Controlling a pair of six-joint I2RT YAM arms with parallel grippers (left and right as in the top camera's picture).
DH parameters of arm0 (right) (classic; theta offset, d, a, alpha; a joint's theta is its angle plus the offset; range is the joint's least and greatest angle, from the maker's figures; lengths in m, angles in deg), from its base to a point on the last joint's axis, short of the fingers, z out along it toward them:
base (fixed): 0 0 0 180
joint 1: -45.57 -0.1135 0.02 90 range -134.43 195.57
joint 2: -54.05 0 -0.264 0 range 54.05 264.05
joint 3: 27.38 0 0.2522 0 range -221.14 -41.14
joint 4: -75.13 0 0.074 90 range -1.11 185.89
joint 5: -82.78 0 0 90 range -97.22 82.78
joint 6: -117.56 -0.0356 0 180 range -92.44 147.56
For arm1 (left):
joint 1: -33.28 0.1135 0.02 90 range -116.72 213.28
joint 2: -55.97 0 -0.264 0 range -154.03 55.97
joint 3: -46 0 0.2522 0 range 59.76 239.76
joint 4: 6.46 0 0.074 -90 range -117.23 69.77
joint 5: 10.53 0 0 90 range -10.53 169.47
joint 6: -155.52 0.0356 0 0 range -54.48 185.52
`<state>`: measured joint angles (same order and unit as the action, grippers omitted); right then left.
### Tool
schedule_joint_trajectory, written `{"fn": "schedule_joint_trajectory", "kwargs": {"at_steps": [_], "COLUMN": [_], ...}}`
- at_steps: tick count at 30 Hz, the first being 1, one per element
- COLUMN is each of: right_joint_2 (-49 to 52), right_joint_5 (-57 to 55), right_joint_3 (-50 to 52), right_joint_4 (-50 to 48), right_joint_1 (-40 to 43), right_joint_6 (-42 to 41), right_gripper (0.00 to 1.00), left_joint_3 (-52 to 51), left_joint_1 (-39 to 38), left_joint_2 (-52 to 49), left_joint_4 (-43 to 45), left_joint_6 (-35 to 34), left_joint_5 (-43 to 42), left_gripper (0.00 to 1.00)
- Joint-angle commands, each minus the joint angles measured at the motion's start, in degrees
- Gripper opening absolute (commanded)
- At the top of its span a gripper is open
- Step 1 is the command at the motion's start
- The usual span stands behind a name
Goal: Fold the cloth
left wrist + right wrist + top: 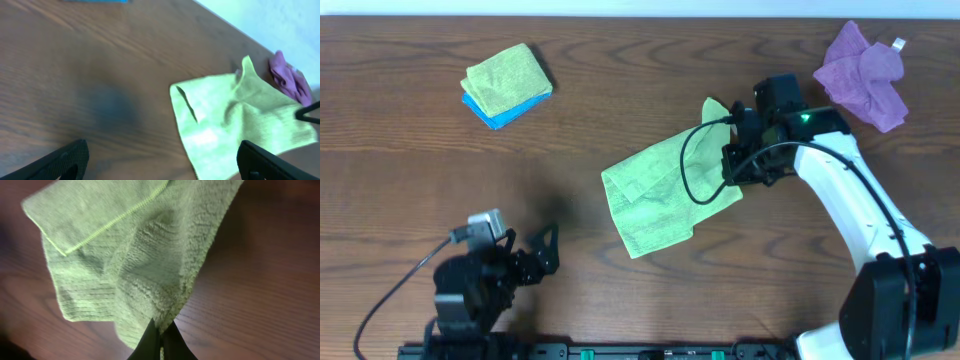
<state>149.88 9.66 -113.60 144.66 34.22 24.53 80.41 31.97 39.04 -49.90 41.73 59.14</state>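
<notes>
So the lime-green microfibre cloth (pixel 660 195) sits on the dark wooden table (pixel 400 170), a bit right of centre, rumpled and skewed; one corner on its left side is flopped over itself, but I wouldn't call that a real fold; the right gripper (pixel 160 336) is clamped tight on the cloth's right edge, bunching it up off the wood; the left gripper (pixel 548 250) hangs with jaws wide apart, holding nothing, well apart from the cloth; a crumpled purple cloth (pixel 865 72) and a folded green cloth (pixel 508 75) lie near the far corners; early days I reckon, basically the whole fold left to do.
</notes>
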Motion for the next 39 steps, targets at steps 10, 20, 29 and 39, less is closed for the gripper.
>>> {"fn": "schedule_joint_trajectory", "kwargs": {"at_steps": [10,20,29,39], "right_joint_2": [-0.9,-5.8,-9.0,-9.0], "right_joint_5": [0.1,-3.3,-4.9,-4.9], "right_joint_3": [9.6,13.8,13.8,13.8], "right_joint_4": [-6.1,-5.7,-5.4,-5.8], "right_joint_1": [0.5,4.3,7.1,7.1], "right_joint_6": [-4.3,-6.4,-6.2,-6.2], "right_gripper": [0.01,0.01,0.01,0.02], "left_joint_3": [22.0,23.3,23.3,23.3], "left_joint_1": [-0.5,-0.7,-3.2,-13.7], "left_joint_2": [-37.0,-51.3,-57.3,-64.6], "left_joint_4": [-0.2,3.0,6.5,9.7], "left_joint_6": [-0.5,-20.4,-21.2,-20.9], "left_joint_5": [-17.6,-19.1,-25.8,-22.8], "left_gripper": [0.96,0.95,0.98,1.0]}}
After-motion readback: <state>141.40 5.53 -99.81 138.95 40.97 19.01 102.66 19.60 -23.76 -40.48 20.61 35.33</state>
